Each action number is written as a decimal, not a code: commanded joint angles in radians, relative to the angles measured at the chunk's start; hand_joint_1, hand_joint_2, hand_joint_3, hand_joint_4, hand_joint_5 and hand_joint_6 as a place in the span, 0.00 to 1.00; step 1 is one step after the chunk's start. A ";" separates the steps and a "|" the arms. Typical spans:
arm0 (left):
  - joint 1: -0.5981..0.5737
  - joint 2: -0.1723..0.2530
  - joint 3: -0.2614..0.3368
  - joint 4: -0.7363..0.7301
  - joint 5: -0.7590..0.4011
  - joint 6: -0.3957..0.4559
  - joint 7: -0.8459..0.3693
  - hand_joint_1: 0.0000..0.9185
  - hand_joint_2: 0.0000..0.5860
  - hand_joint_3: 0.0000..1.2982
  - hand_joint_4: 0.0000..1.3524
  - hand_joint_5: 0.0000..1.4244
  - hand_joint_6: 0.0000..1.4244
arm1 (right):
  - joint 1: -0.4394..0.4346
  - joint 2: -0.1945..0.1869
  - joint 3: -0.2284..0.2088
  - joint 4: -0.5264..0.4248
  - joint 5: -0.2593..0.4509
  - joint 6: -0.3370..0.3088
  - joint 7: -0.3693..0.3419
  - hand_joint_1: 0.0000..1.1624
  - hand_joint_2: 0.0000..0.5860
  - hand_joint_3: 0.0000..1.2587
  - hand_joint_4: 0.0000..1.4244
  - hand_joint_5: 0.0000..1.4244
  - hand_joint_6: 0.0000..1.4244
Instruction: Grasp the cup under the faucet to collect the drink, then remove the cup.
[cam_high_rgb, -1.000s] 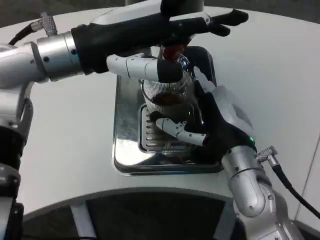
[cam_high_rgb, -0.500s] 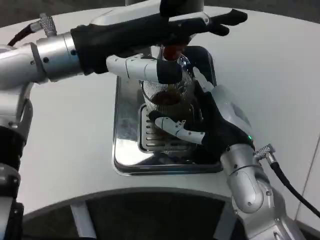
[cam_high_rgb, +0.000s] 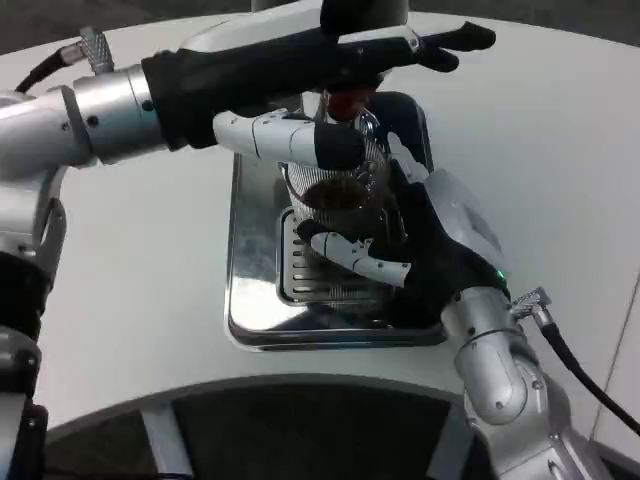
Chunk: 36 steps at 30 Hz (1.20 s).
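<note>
Right hand (cam_high_rgb: 430, 245) open around cup (cam_high_rgb: 335, 200), seemingly filled

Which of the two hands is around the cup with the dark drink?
The right hand: it is open around the clear cup from the side, over the metal tray. The left hand reaches across above the cup, near the red part.

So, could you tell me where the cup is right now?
The cup stands mid-picture on the metal drip tray, with the right hand open around it, under the left hand.
</note>
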 joint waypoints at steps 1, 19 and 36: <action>0.040 0.011 -0.027 0.024 0.049 0.015 -0.027 0.00 0.03 0.05 0.00 0.04 0.00 | -0.013 -0.001 -0.003 0.013 0.012 -0.020 -0.023 0.42 0.32 0.00 0.00 0.00 0.00; 0.041 0.002 0.035 -0.010 -0.076 0.200 -0.056 0.00 0.03 0.06 0.00 0.06 0.00 | -0.017 0.003 0.006 0.006 0.015 -0.018 -0.040 0.45 0.33 0.00 0.00 0.00 0.00; 0.079 0.020 0.162 -0.231 -0.201 0.551 -0.064 0.00 0.03 0.06 0.00 0.07 0.00 | -0.008 0.008 0.014 -0.014 0.012 -0.015 -0.048 0.45 0.34 0.00 0.00 0.00 0.00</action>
